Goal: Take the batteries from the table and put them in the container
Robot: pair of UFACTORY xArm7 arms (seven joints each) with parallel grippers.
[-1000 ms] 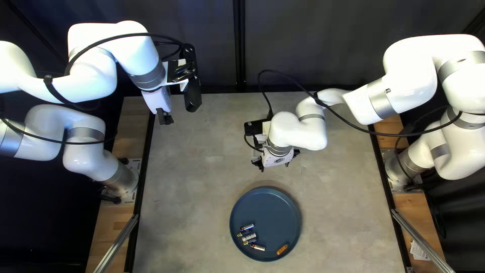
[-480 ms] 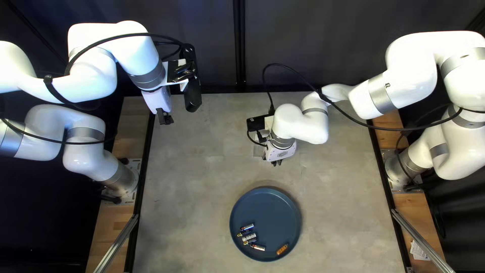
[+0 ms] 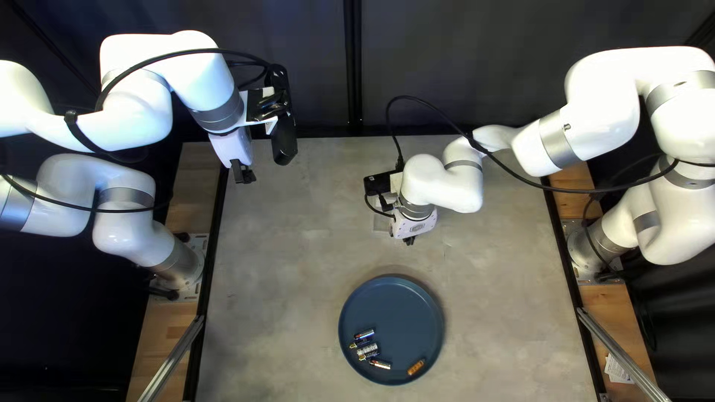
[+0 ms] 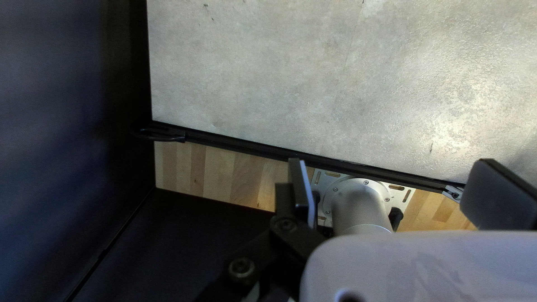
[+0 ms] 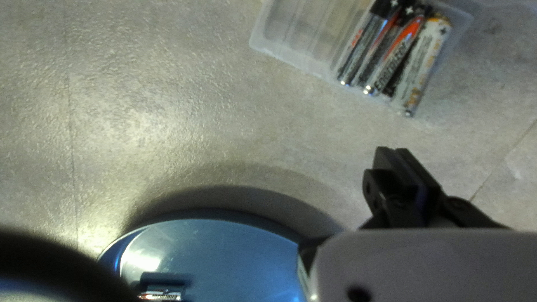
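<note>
Room between container (image 5: pixel 291 33) and plate (image 3: pixel 406 316), right end effector (image 3: pixel 409 241) clenched above, left end effector (image 3: pixel 244 177) released

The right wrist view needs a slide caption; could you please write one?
My shut right gripper near a clear container holding batteries, with another battery visible on the blue plate.

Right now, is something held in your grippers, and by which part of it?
Nothing is held: my left gripper stands open with nothing between its fingers, and my right gripper is shut, empty.
</note>
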